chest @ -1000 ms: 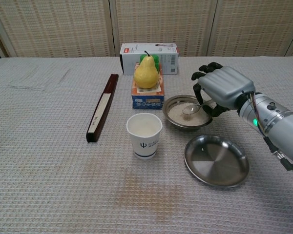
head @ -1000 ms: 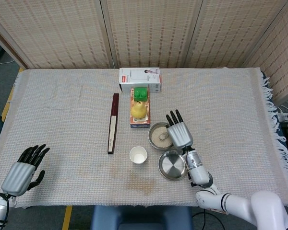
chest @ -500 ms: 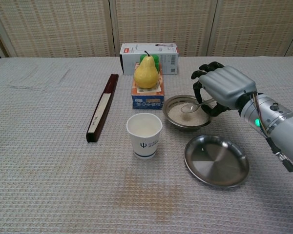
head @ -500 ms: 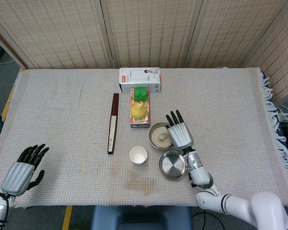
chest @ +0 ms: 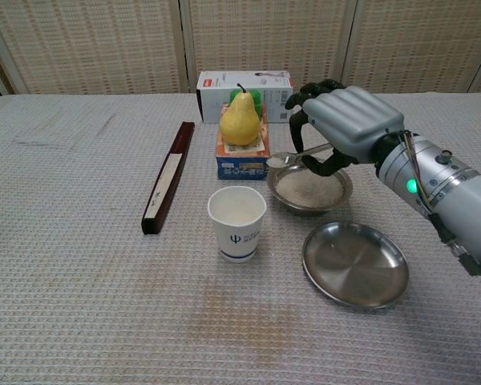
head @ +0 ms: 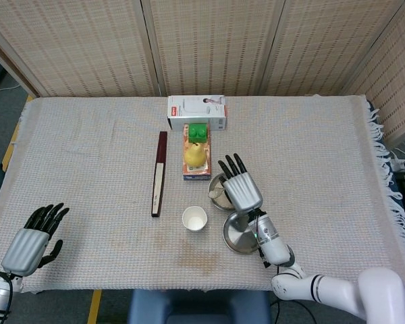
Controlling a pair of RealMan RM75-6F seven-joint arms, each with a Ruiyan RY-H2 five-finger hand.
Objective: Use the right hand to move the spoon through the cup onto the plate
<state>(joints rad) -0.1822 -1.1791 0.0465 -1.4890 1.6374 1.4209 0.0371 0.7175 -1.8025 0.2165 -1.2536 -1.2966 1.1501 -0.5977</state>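
Spoon held above the bowl's rim

While its thumb and index finger pinch the handle, the right hand [chest: 345, 124] holds one spoon [chest: 282, 159] over one bowl [chest: 309, 189], beside one cup [chest: 237, 222] and one plate [chest: 355, 264]. Left hand [head: 32, 243] rests spread, holding nothing.

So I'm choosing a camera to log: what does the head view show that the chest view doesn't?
Only the head view shows the left hand, open at the table's near corner. The chest view shows the spoon more plainly, held by the right hand above the bowl's rim. Both show the cup, plate and pear.
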